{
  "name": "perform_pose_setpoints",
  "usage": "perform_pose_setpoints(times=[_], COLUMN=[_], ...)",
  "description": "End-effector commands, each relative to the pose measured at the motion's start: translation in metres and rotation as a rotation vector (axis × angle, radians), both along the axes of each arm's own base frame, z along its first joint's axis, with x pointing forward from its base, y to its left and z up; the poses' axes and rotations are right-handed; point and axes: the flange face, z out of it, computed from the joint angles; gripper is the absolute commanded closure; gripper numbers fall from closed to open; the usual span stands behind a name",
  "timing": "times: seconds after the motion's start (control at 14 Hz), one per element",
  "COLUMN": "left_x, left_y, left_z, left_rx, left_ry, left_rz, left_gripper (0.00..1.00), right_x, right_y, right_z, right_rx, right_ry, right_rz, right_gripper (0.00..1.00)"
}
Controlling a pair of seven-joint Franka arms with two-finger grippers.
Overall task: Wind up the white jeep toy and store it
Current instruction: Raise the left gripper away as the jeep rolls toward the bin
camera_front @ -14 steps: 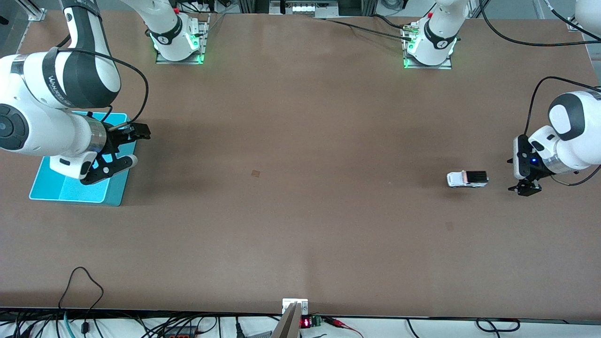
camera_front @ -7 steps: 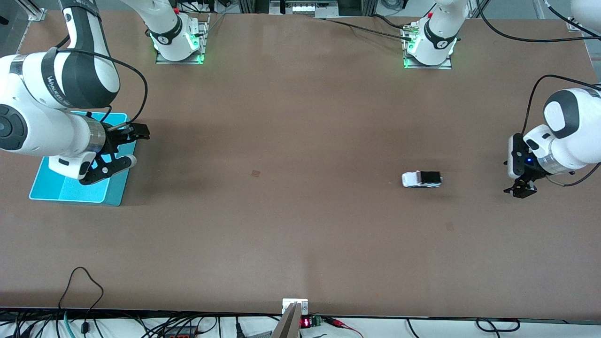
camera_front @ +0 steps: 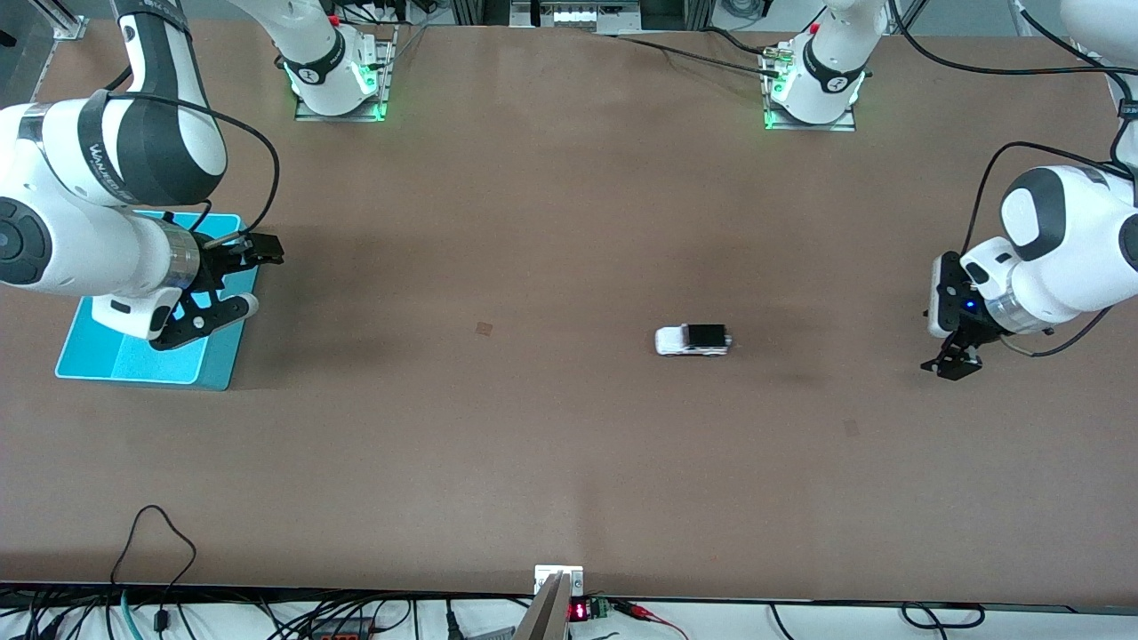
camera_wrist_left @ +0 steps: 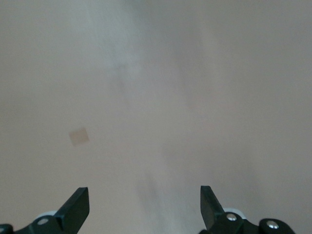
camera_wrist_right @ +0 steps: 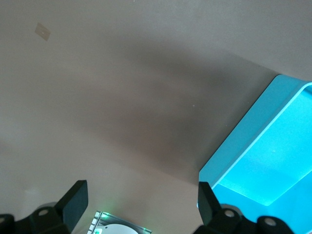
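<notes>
The white jeep toy (camera_front: 693,340), a tiny white car with a black roof panel, stands by itself on the brown table (camera_front: 569,462) near the middle, with nothing touching it. My left gripper (camera_front: 951,364) hangs open over the table at the left arm's end, well apart from the jeep. In the left wrist view the left gripper (camera_wrist_left: 144,195) has only bare table between its fingers. My right gripper (camera_front: 260,277) waits open above the edge of the turquoise bin (camera_front: 89,356). The right wrist view shows the right gripper (camera_wrist_right: 141,191) with nothing in it, beside a corner of the bin (camera_wrist_right: 273,156).
The two arm bases (camera_front: 336,84) (camera_front: 813,93) stand along the table's edge farthest from the front camera. A small tape patch (camera_front: 484,328) lies between the jeep and the bin. Cables hang along the table's edge nearest that camera.
The jeep has rolled across the table from the left arm's end toward the right arm's end. The left gripper has drifted the same way. The right arm has not moved.
</notes>
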Motion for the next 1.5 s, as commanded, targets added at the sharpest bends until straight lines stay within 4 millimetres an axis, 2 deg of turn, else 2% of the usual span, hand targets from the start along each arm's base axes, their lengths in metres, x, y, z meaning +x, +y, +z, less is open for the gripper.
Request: perform_pose_setpoints(times=[0.0, 0.21, 0.64, 0.86, 1.21, 1.36, 1.43], left_x=[-0.001, 0.000, 0.017, 0.023, 0.030, 0.032, 0.030], left_y=[-0.026, -0.038, -0.049, -0.033, -0.035, -0.029, -0.028], left_z=[0.006, 0.005, 0.028, 0.035, 0.049, 0.061, 0.066], left_rx=[-0.036, -0.040, -0.068, -0.064, -0.082, -0.072, -0.071], left_ry=[0.001, 0.023, 0.022, 0.030, 0.050, 0.040, 0.064], left_rz=[0.036, 0.151, 0.470, 0.706, 1.043, 1.144, 1.205], left_gripper=[0.00, 0.00, 0.00, 0.00, 0.00, 0.00, 0.00], right_x=[-0.002, -0.001, -0.001, -0.001, -0.001, -0.005, -0.008], right_y=[0.005, 0.000, -0.001, -0.003, -0.006, -0.009, -0.020], right_z=[0.004, 0.003, 0.003, 0.002, -0.001, -0.014, -0.023], right_rx=[0.020, 0.020, 0.020, 0.021, 0.022, 0.035, 0.046], right_ry=[0.004, 0.006, 0.007, 0.010, 0.014, 0.036, 0.043], right_rz=[-0.002, -0.010, -0.010, -0.007, -0.002, 0.042, 0.054], right_gripper=[0.00, 0.00, 0.00, 0.00, 0.00, 0.00, 0.00])
